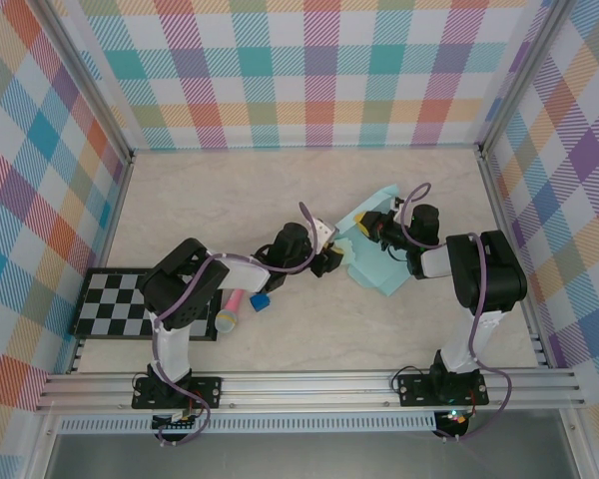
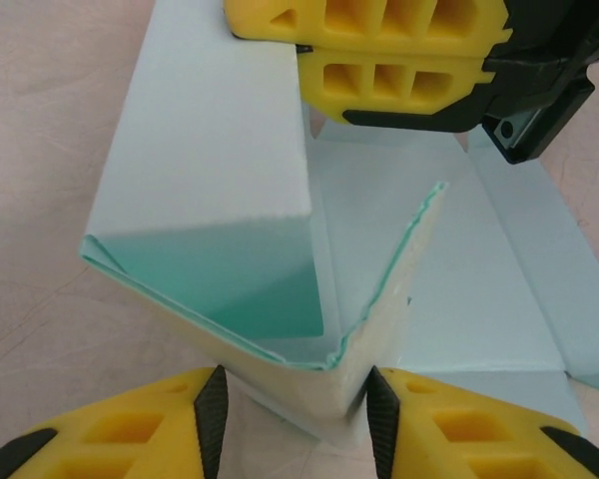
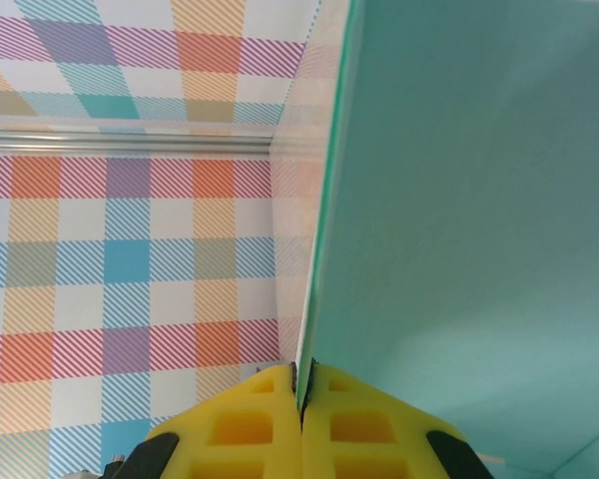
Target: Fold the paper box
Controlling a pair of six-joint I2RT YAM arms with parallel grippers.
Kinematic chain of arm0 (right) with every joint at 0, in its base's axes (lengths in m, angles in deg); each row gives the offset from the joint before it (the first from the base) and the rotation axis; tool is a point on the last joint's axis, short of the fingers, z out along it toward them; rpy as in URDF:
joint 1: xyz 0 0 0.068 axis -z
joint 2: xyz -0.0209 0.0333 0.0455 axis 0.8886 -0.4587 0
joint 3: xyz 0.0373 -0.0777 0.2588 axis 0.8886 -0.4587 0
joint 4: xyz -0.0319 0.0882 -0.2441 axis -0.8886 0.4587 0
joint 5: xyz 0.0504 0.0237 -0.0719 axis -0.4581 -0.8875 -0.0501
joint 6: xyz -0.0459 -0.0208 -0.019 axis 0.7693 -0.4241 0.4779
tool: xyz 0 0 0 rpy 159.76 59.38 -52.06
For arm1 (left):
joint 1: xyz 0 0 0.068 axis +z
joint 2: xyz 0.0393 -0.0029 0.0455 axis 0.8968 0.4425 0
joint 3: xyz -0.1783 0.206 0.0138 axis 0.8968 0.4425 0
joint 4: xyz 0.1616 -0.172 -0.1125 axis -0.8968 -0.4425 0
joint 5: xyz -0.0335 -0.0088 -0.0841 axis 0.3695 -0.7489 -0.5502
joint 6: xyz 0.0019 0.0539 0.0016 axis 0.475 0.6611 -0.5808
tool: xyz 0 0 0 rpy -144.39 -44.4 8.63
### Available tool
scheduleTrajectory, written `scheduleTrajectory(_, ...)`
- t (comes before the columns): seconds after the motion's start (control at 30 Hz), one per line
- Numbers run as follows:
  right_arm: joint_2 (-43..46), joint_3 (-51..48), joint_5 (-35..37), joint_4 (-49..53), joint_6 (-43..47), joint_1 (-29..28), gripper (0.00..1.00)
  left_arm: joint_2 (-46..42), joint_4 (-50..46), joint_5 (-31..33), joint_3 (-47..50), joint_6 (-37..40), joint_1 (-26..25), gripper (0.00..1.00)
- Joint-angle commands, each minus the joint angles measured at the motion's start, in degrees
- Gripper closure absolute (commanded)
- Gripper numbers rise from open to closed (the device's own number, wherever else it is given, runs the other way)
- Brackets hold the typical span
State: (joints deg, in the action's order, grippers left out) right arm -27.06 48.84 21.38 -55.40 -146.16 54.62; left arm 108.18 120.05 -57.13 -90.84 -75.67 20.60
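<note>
Mint-blue card, the paper box (image 1: 384, 267) lies part-folded on the table (image 1: 230, 190), toward 3 o'clock of its centre. The right pincer (image 3: 301, 399) is clamped tight on an upright panel's edge. The left pincer (image 2: 297, 424) straddles a folded corner, half open; whether it grips I cannot tell.

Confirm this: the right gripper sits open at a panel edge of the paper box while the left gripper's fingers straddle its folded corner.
Wrong on one point: the right wrist view shows the right gripper shut on that panel edge of the paper box, not open. The left gripper does straddle the folded corner.
</note>
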Motion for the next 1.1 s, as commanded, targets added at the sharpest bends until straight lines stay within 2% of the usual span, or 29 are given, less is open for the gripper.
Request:
scheduleTrajectory(0.0,-0.58,0.43,0.2,0.26,1.57,-0.36,1.0,0.87,4.04,5.09,-2.2,-2.28,-1.19,0.59)
scheduleTrajectory(0.17,-0.42,0.2,1.09,-0.18,1.47,-0.84,1.0,2.58,2.12,9.63,-4.65,-2.55,-2.37,0.59)
scheduleTrajectory(0.3,0.18,-0.9,2.85,-1.62,-0.06,-1.28,1.0,3.51,0.54,15.92,-6.61,-2.85,-3.42,0.59)
scheduleTrajectory(0.53,4.24,-3.75,9.48,-1.96,-4.31,-3.29,1.0,5.43,-3.08,24.45,-10.43,-3.03,-4.0,0.56)
scheduleTrajectory(0.83,10.25,-5.36,16.39,3.47,-6.04,-5.61,1.0,7.1,-3.1,29.48,-12.58,-2.14,-3.98,0.54)
scheduleTrajectory(1.07,9.76,-6.88,18.37,4.27,-6.4,-7.8,1.0,7.91,-3.91,31.15,-14.74,0.07,-3.81,0.55)
